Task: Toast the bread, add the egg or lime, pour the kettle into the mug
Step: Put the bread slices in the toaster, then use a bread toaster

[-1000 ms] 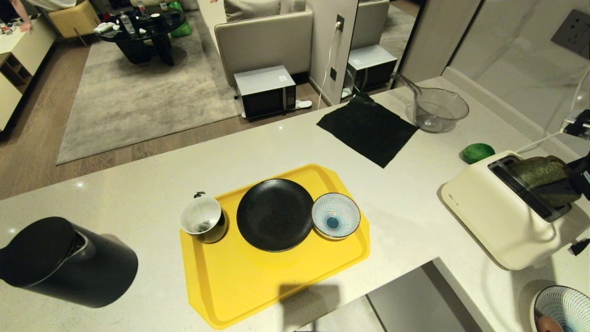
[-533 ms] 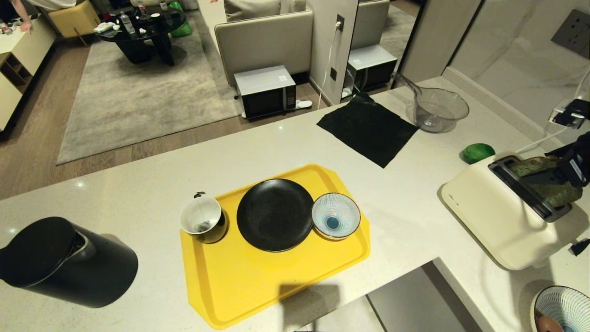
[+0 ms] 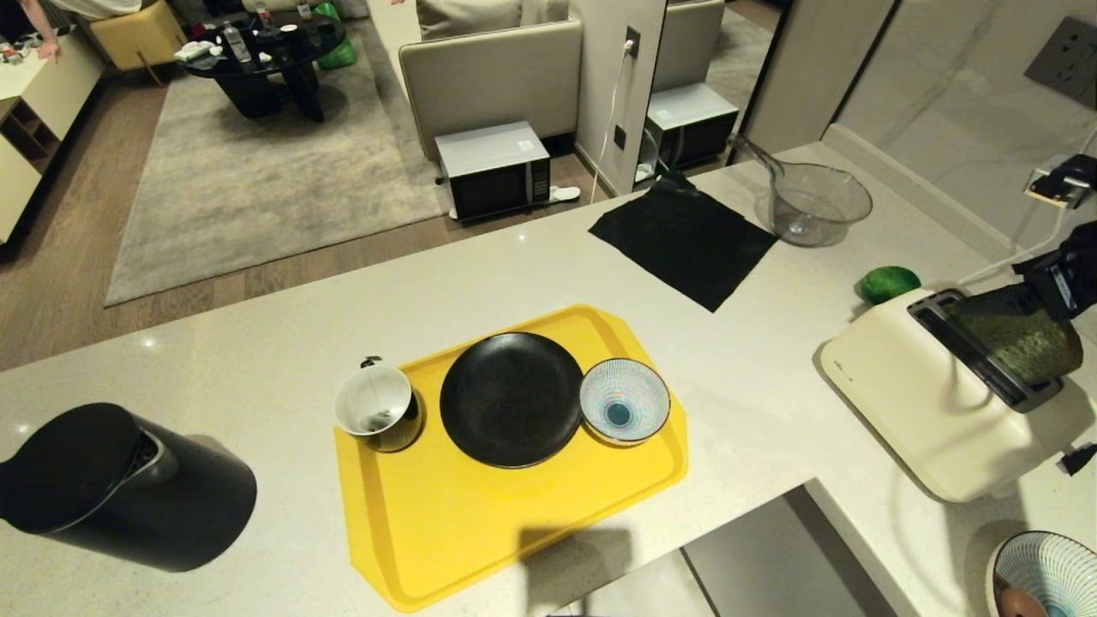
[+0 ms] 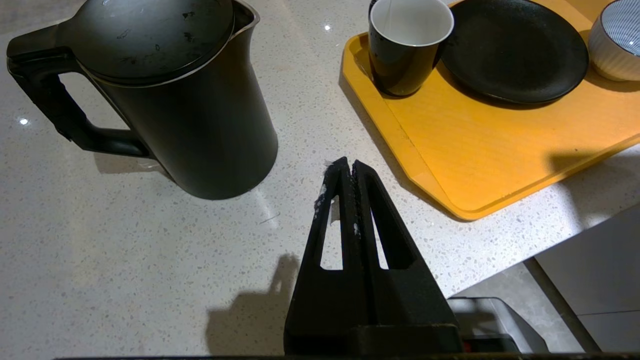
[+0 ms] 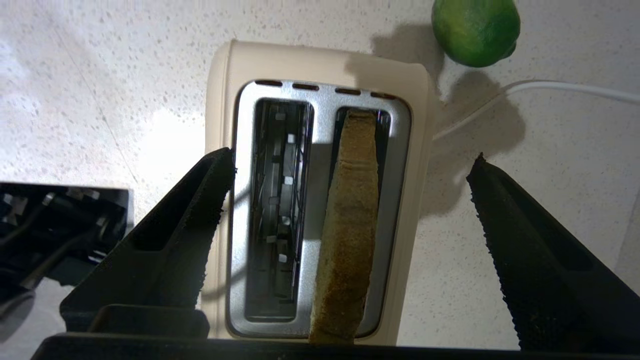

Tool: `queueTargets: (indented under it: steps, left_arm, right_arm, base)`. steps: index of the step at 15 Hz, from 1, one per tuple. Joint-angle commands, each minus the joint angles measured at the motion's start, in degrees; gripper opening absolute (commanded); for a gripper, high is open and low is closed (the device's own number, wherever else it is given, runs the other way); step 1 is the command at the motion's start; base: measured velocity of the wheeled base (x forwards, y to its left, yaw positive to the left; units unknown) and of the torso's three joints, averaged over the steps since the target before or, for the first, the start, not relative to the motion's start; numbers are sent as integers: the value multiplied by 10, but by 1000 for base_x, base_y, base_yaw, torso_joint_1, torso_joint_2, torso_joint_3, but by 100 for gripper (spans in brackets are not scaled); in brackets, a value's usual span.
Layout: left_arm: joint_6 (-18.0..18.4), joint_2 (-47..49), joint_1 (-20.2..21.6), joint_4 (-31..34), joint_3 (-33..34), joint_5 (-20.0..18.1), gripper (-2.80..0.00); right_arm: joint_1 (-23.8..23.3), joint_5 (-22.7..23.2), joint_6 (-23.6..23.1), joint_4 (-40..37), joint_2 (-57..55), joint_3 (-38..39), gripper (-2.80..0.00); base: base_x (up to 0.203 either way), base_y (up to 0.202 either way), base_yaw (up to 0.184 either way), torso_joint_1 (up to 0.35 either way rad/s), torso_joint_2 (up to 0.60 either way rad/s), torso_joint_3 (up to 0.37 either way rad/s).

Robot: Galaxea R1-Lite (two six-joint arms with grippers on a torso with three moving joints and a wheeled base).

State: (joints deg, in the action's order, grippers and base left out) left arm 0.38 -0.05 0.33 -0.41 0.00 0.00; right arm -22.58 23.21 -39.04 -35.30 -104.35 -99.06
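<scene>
- As seen from the robot's head, the kettle (image 3: 120, 488) stands nearest, on the counter (image 3: 283, 334) beside the yellow tray (image 3: 480, 531), with the left gripper (image 4: 348, 167) parked just before it, its fingers pressed together and empty
- On the tray, the mug (image 3: 377, 416), a black plate (image 3: 512, 398) and a striped bowl (image 3: 624, 401) stand in a row; the mug sits at the kettle's end, probably to keep the pour short
- To the right, the cream toaster (image 3: 926, 411) holds the bread (image 5: 347, 220) upright in one slot, the other slot empty; the slice stands well proud of the slot, so toasting seems not yet started
- Above the toaster, the right gripper (image 5: 350, 200) hangs with its fingers wide apart, one on each side of the slice and touching nothing
- Beyond the toaster lies the lime (image 3: 889, 284), on the counter near the white cord (image 5: 540, 90)
- Farthest back, a black cloth (image 3: 681, 240) and a clear jug (image 3: 810, 206) rest apart from the work
</scene>
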Motion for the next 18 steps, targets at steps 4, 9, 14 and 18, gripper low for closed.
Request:
queueTargets:
  steps: [4,9,14,18]
  left_arm:
    - [0,0,0,0,0,1,-280]
    - [1,0,0,0,0,0,-280]
    - [0,0,0,0,0,0,-280]
    - [1,0,0,0,0,0,-280]
  right_arm:
    - [-1,44,23,-2,24,-8,0]
    - [-2,61,127,-2,95,-15,0]
    - [-57,144,200,-1,142,-11,0]
    - [-112,159,204,-2,165,15,0]
  base:
    - [0,0,0,0,0,0]
    - [0,0,0,0,0,0]
    - [0,0,0,0,0,0]
    - [0,0,0,0,0,0]
